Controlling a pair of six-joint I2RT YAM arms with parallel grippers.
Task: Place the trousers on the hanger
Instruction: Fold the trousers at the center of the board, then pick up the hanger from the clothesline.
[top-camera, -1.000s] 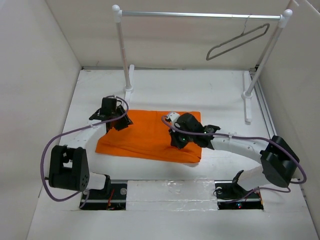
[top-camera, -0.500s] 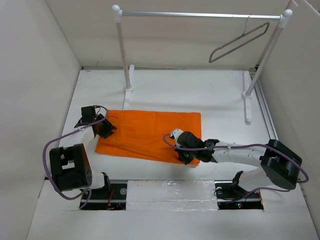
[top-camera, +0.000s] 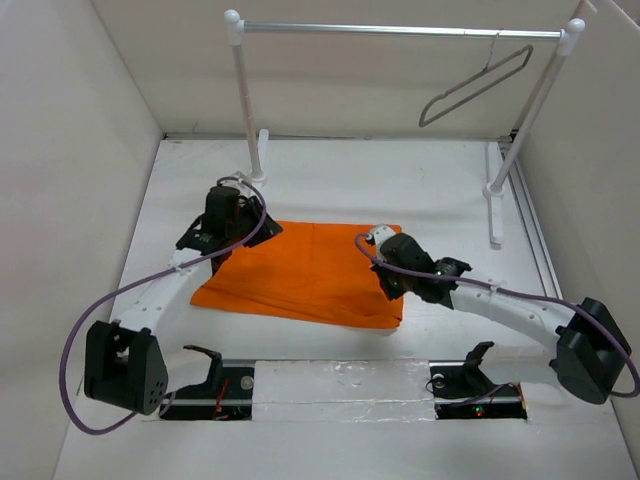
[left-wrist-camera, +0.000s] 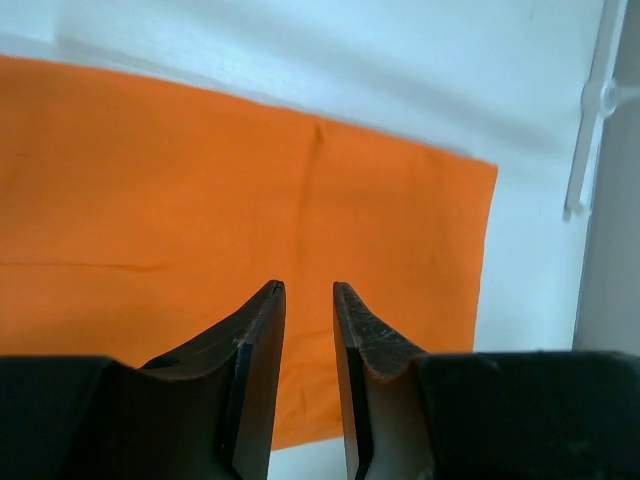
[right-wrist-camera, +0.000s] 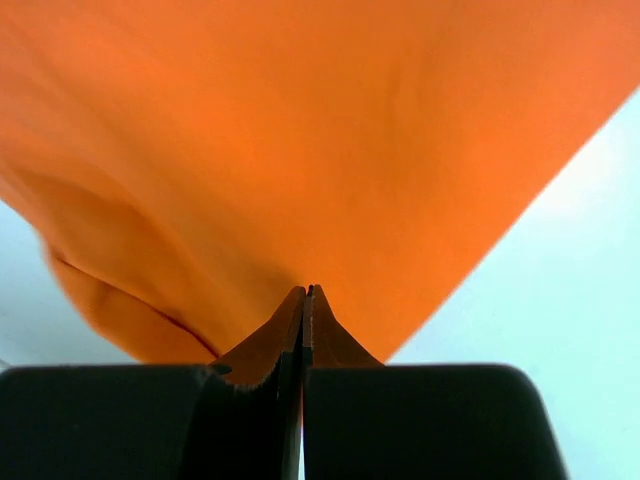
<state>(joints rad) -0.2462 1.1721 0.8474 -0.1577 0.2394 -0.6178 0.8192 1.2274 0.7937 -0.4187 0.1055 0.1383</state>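
Left jaws: now over the far left corner of the trousers (top-camera: 300, 275), narrow gap, holding nothing.
Right jaws: moved farther right, shut on the trousers' right side.
Trousers: lying on the desk (top-camera: 380, 180).
Hanger (top-camera: 478, 85): far right, bare.
Meaning: lifting may start soon.

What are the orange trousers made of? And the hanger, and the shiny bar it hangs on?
The bright orange trousers look like soft, matte woven cloth: they lie flat with creases and folds. The thin grey-brown triangular hanger is probably wire or plastic; it is too thin here to tell. The silver rail looks like metal, since it shines.
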